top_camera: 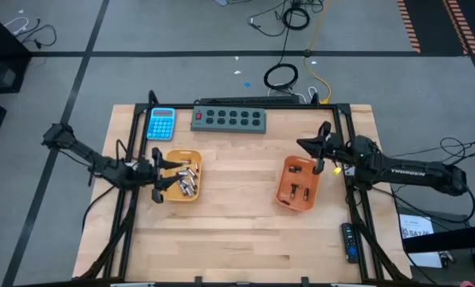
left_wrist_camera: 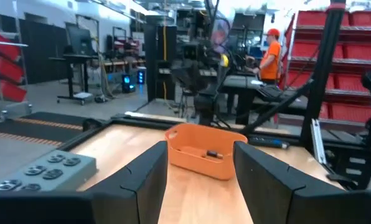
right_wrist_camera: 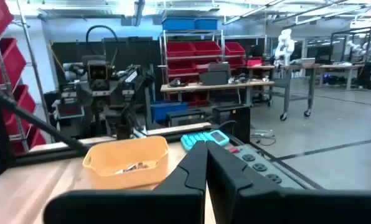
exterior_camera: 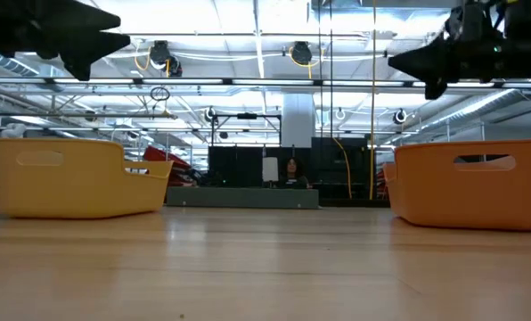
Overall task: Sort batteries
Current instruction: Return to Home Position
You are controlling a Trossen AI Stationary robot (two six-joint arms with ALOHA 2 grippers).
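Note:
A yellow tray on the table's left half holds several silvery-grey batteries. An orange tray on the right half holds a few small dark batteries. My left gripper hangs open and level above the yellow tray's left side, with nothing between its fingers; it faces the orange tray. My right gripper is shut and empty, and hangs level above the orange tray's far end. It faces the yellow tray. In the low view both grippers are well above the trays.
A blue calculator and a grey power strip lie along the table's far edge. A dark remote-like thing lies at the right edge. Bare wood lies between the trays and toward the near edge. A person in orange stands in the room beyond.

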